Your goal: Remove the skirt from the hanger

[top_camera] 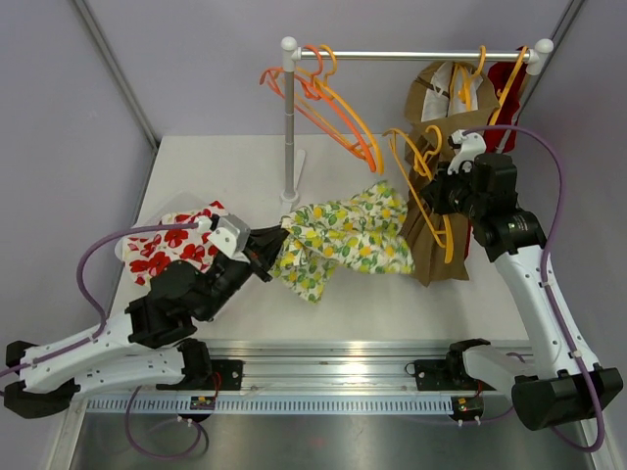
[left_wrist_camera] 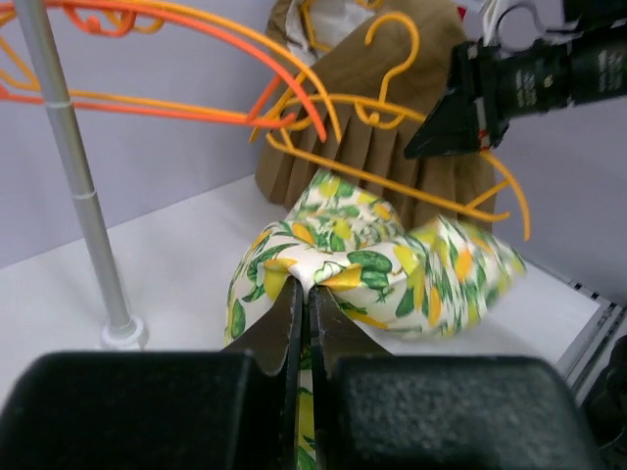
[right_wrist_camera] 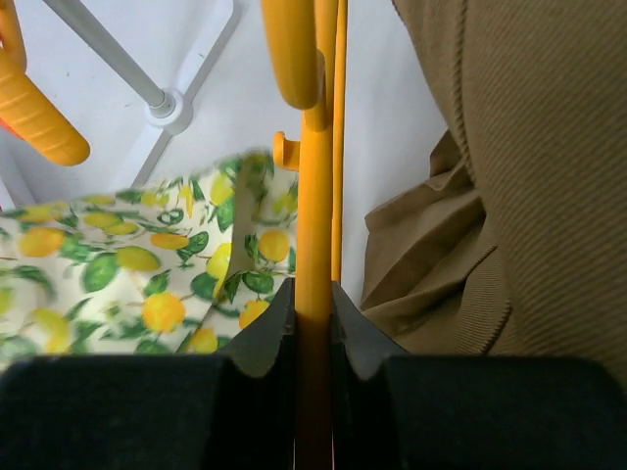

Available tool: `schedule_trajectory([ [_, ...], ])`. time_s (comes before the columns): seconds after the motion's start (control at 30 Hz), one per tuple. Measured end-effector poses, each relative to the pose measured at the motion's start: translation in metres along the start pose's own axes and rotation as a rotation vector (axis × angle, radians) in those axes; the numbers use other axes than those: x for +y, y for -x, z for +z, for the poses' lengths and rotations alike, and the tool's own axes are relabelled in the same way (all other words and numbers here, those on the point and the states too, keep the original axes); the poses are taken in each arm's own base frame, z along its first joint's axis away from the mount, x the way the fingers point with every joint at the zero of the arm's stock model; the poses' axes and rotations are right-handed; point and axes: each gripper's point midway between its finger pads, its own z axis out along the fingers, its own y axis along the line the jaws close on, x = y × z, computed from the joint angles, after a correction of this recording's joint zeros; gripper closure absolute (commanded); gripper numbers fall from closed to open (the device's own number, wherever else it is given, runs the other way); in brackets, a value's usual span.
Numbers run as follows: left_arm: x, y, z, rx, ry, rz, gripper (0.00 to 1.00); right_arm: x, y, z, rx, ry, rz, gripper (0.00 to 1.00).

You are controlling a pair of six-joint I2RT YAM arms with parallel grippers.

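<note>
The lemon-print skirt point(top_camera: 343, 240) stretches across the table between my two grippers. My left gripper point(top_camera: 277, 238) is shut on its near-left end, with the cloth pinched between the fingertips in the left wrist view point(left_wrist_camera: 312, 294). My right gripper point(top_camera: 431, 191) is shut on the yellow hanger point(top_camera: 416, 181), gripping its bar in the right wrist view point(right_wrist_camera: 313, 299). The skirt's right end point(right_wrist_camera: 127, 274) swings free of the hanger point(right_wrist_camera: 313, 196).
A brown pleated skirt point(top_camera: 436, 250) hangs just right of the hanger. A clothes rack with a pole point(top_camera: 289, 127) carries orange hangers point(top_camera: 333, 108) and more garments at the back right. A red floral garment point(top_camera: 171, 245) lies at the left.
</note>
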Motion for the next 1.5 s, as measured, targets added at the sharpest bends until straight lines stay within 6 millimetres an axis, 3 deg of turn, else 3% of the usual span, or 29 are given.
schedule_trajectory([
  [0.1,0.002,-0.028,-0.001,0.060,0.011,0.029,1.00,-0.001,0.004,-0.001,-0.008,-0.006,-0.013,1.00],
  [0.33,-0.015,-0.139,0.016,0.332,-0.019,0.137,1.00,0.010,0.033,-0.007,-0.056,0.053,-0.071,1.00],
  [0.43,-0.024,-0.164,0.023,0.387,-0.044,0.145,1.00,0.016,0.054,-0.006,-0.086,0.080,-0.092,1.00],
  [0.53,-0.032,-0.171,0.027,0.398,-0.070,0.134,0.82,0.020,0.076,-0.003,-0.105,0.091,-0.111,1.00],
  [0.57,-0.034,-0.171,0.028,0.396,-0.078,0.131,0.55,0.021,0.083,-0.001,-0.114,0.096,-0.117,1.00],
  [0.6,-0.035,-0.170,0.028,0.392,-0.088,0.130,0.37,0.023,0.092,0.002,-0.119,0.100,-0.125,1.00],
  [0.7,-0.042,-0.167,0.029,0.380,-0.114,0.107,0.03,0.033,0.117,0.010,-0.141,0.124,-0.150,1.00],
  [0.9,-0.043,-0.155,0.017,0.374,-0.151,0.088,0.01,0.063,0.146,0.046,-0.150,0.190,-0.191,1.00],
  [1.13,-0.033,-0.138,-0.010,0.366,-0.161,0.059,0.01,0.097,0.153,0.092,-0.119,0.227,-0.223,1.00],
  [1.3,-0.026,-0.152,-0.025,0.402,-0.144,0.030,0.01,0.114,0.151,0.121,-0.102,0.227,-0.241,0.98],
  [1.47,-0.023,-0.167,-0.032,0.442,-0.133,0.029,0.01,0.128,0.138,0.135,-0.074,0.225,-0.276,0.77],
  [1.5,-0.023,-0.170,-0.032,0.453,-0.134,0.037,0.01,0.128,0.138,0.135,-0.074,0.223,-0.280,0.53],
])
